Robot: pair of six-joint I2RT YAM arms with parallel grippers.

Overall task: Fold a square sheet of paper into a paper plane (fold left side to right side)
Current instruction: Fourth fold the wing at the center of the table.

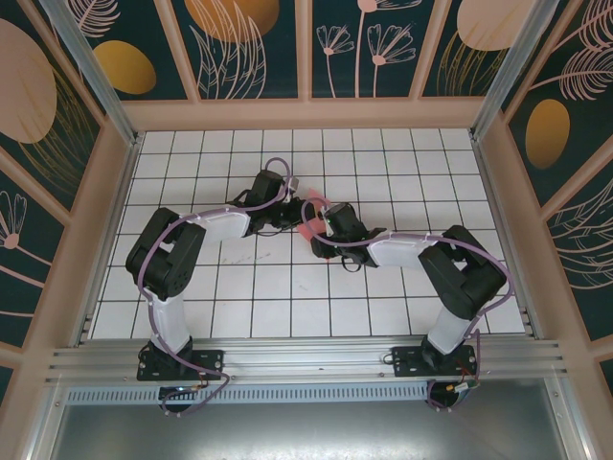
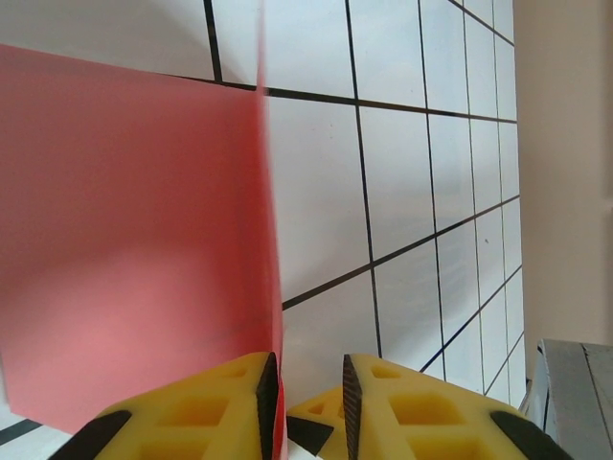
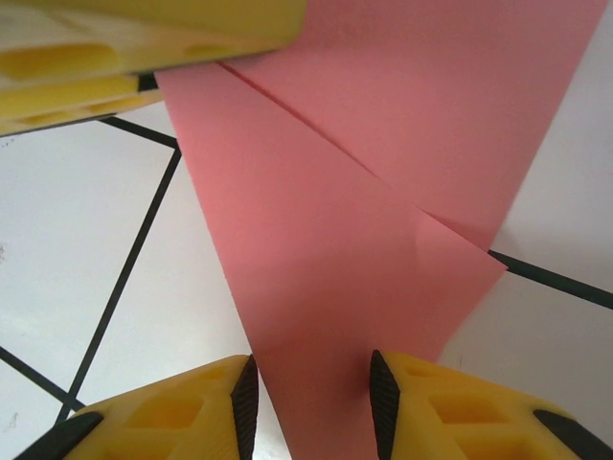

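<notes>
Straddling the creased coral-red sheet (image 3: 383,192), left hand (image 2: 308,388) narrowly apart, right hand (image 3: 311,388) wider.

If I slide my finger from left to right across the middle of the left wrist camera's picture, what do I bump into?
First the thin coral-red sheet of paper → then the white table with black grid lines → then the plain beige wall.

Top view: your square sheet of paper (image 1: 308,231) was mostly covered, folds too small to tell | left wrist: its raised edge was blurred, left side cut off | right wrist: both ends ran past frame.
</notes>
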